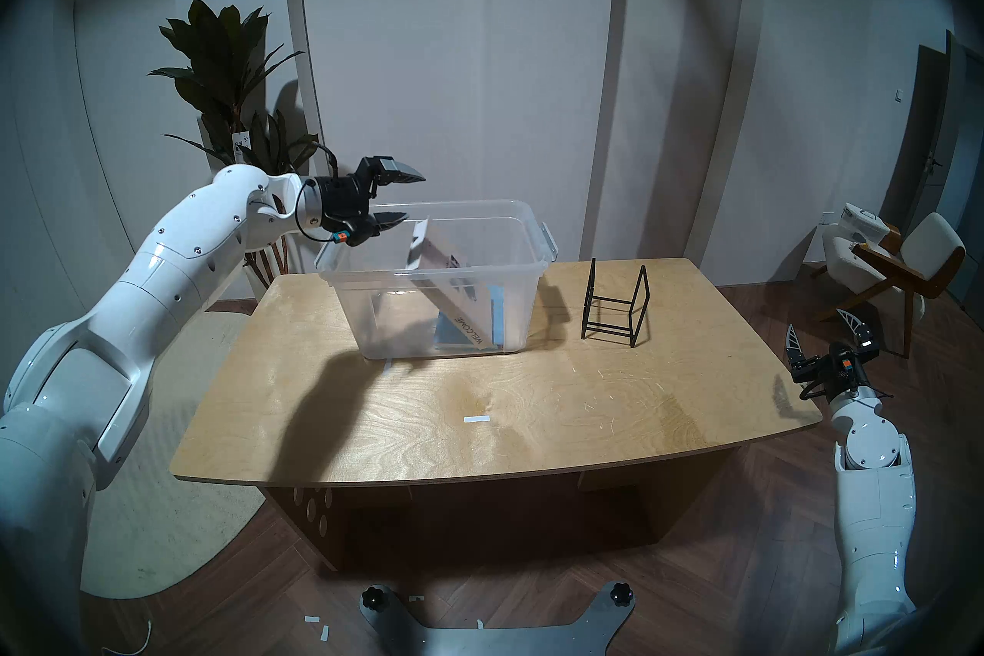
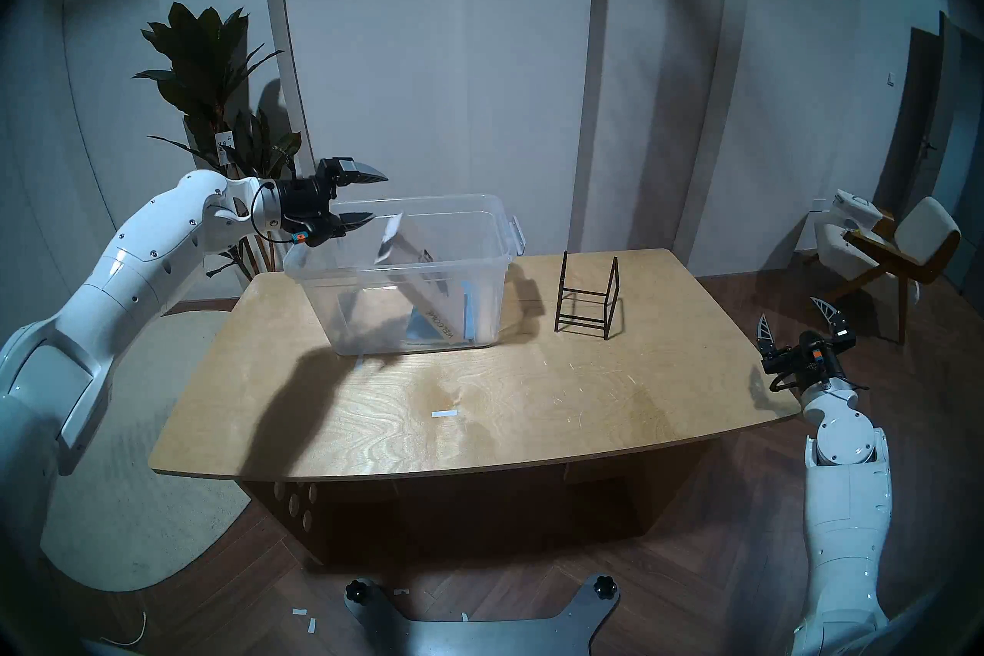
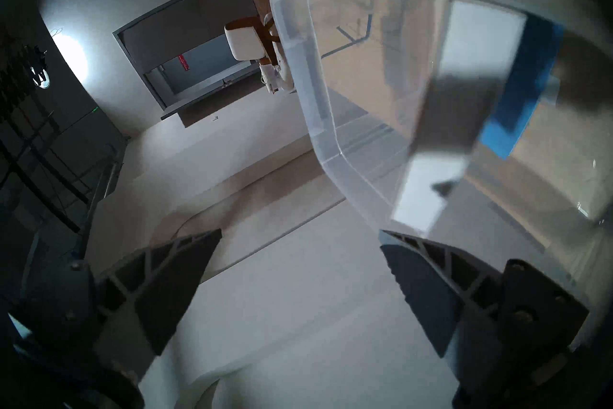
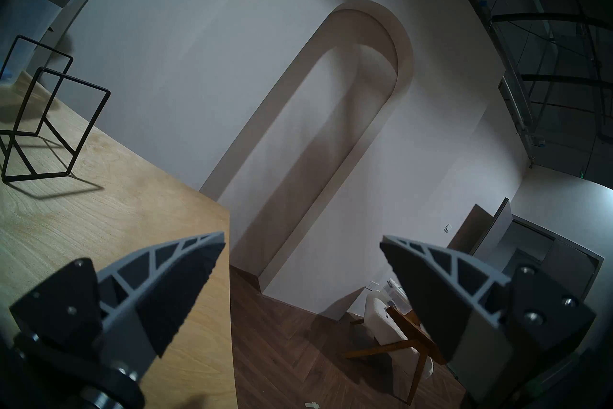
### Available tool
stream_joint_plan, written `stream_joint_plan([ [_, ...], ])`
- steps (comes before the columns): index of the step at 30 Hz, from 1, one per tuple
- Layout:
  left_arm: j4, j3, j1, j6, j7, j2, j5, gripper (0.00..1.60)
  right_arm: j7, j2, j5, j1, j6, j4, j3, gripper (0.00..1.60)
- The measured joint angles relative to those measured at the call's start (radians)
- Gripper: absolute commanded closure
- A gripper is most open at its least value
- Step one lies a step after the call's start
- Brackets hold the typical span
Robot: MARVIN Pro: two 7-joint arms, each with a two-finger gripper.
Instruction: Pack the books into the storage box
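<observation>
Nearest us, bare counter (image 1: 479,426). Left pincer (image 1: 396,197) wide, empty, at the storage box's (image 1: 532,234) 9 o'clock rim. Right pincer (image 1: 828,343) wide, idle at 4 o'clock. WELCOME book (image 1: 452,303) leans tilted inside, blue book (image 1: 498,314) behind it. We judge the hardbacks stiff, slick; pinch the WELCOME book's top edge.

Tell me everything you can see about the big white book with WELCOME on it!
The white book is a thick hardback with "WELCOME" printed in dark letters down its pale spine. It sits inside the clear storage box, leaning steeply: its bottom end is down on the box floor near the blue book, and its top corner pokes up to about the rim. Nothing is holding it; the left gripper hangs open just beside that corner.
</observation>
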Motion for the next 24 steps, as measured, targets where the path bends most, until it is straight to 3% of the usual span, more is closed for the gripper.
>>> stream_joint_plan([
  [13,-0.117,-0.133,0.005,0.168,0.074,0.042,0.003,0.0,0.0,0.0,0.0,0.001,0.0,0.001,0.0,0.0],
  [24,-0.191,-0.297,0.182,0.384,0.148,0.063,-0.113,0.0,0.0,0.0,0.004,0.0,-0.002,-0.005,0.0,0.0],
])
